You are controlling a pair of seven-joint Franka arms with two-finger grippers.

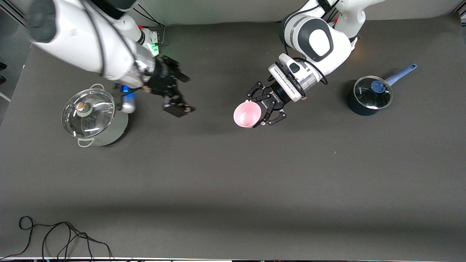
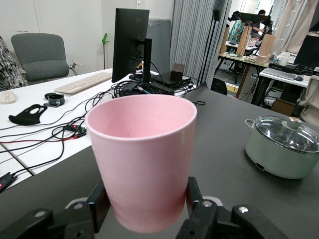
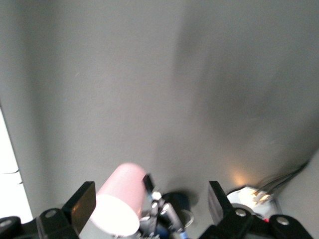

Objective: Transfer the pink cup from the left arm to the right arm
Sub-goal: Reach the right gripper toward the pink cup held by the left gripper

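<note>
pale-pink cup (image 1: 247, 114), handleless, slightly tapered, upright, clamped in left tool (image 1: 263, 109), above mid-table

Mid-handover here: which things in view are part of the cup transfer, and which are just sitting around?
Part of the job:
- pink cup, held over the table's middle
- left gripper, shut on the cup
- right gripper, jaws open, in the air near the steel pot

Just lying about:
- steel pot with glass lid, toward the right arm's end
- dark saucepan with blue handle, toward the left arm's end
- black cable, nearest the front camera

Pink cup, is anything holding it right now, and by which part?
The left gripper holds the pink cup by its lower sides, jaws clamped on either side. The right gripper is open, holding nothing.
</note>
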